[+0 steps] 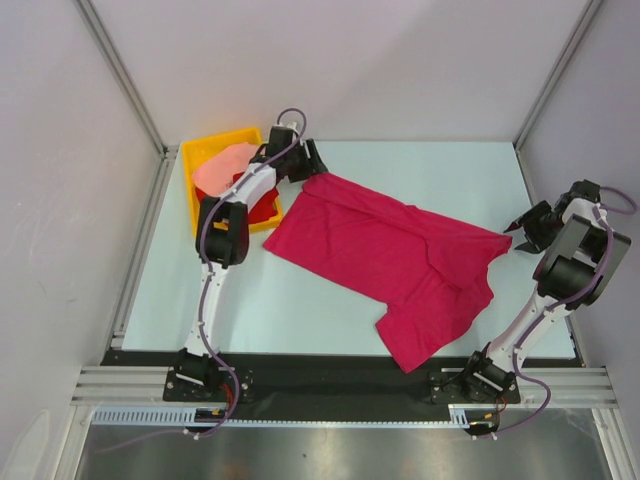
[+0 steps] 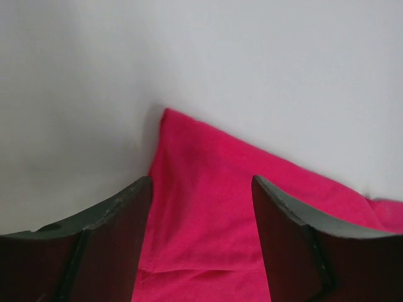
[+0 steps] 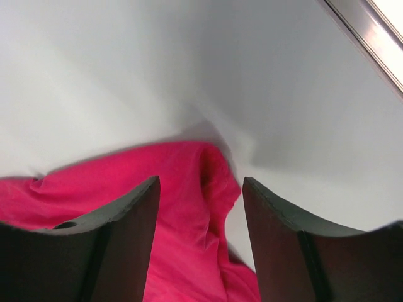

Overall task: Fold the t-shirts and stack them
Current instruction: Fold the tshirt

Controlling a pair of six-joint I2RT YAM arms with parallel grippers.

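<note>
The magenta-crimson t-shirt (image 1: 390, 255) lies spread and wrinkled across the middle of the table. My left gripper (image 1: 312, 162) is open at the shirt's far left corner. In the left wrist view that corner (image 2: 201, 220) lies between the open fingers of the left gripper (image 2: 201, 184). My right gripper (image 1: 518, 225) is open at the shirt's right corner. In the right wrist view a bunched fold (image 3: 182, 207) lies between the open fingers of the right gripper (image 3: 200, 184). The pale salmon-pink shirt (image 1: 222, 168) and the bright red shirt (image 1: 265, 208) lie in the bin.
The yellow bin (image 1: 222, 138) stands at the far left of the table, right beside my left arm. Metal frame posts stand at the far corners. The table's right edge is close to my right gripper.
</note>
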